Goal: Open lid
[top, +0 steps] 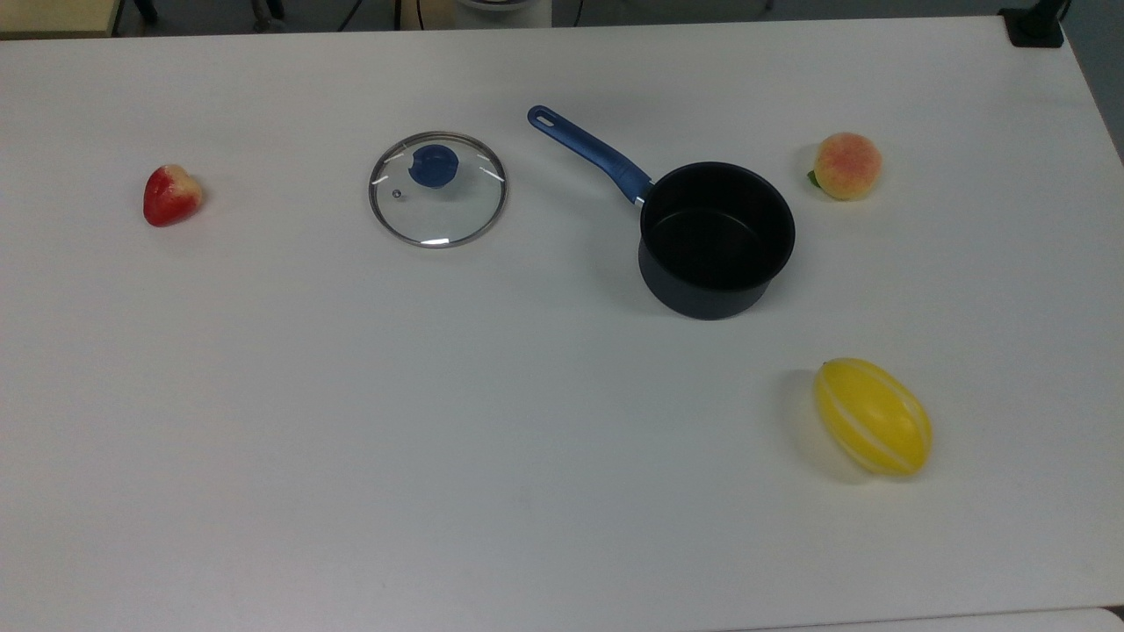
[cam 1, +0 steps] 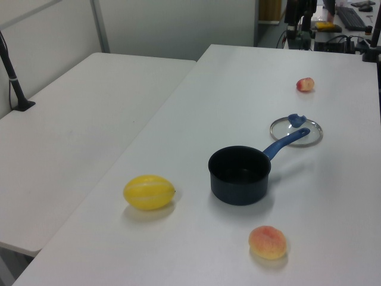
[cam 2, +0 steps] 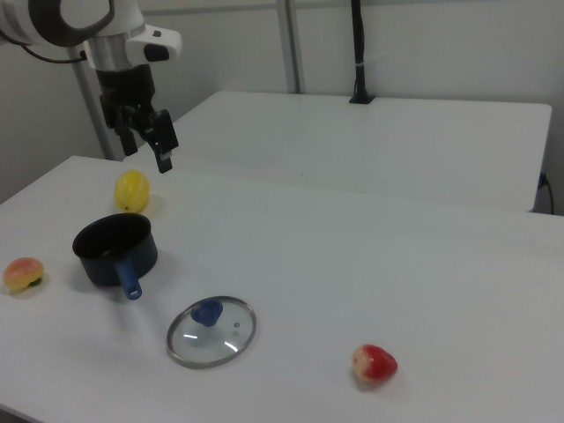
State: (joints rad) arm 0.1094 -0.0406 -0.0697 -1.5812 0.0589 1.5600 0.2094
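Note:
The lid (top: pixel 437 189), clear glass with a silver rim and a blue knob, lies flat on the white table, apart from the dark saucepan (top: pixel 716 237) with the blue handle. The pan stands uncovered and empty. Both show again in the left view, lid (cam 1: pixel 296 130) behind saucepan (cam 1: pixel 239 176), and in the right view, lid (cam 2: pixel 211 331) in front of saucepan (cam 2: pixel 115 248). My gripper (cam 2: pixel 145 157) hangs high in the air, well above and behind the pan in the right view, open, with nothing between its fingers.
A red strawberry (top: pixel 171 195) lies at the top view's left, a peach (top: pixel 846 166) at the top view's far right, and a yellow melon (top: pixel 873 416) in front of the pan. A second white table (cam 1: pixel 71 113) adjoins at the left view's left.

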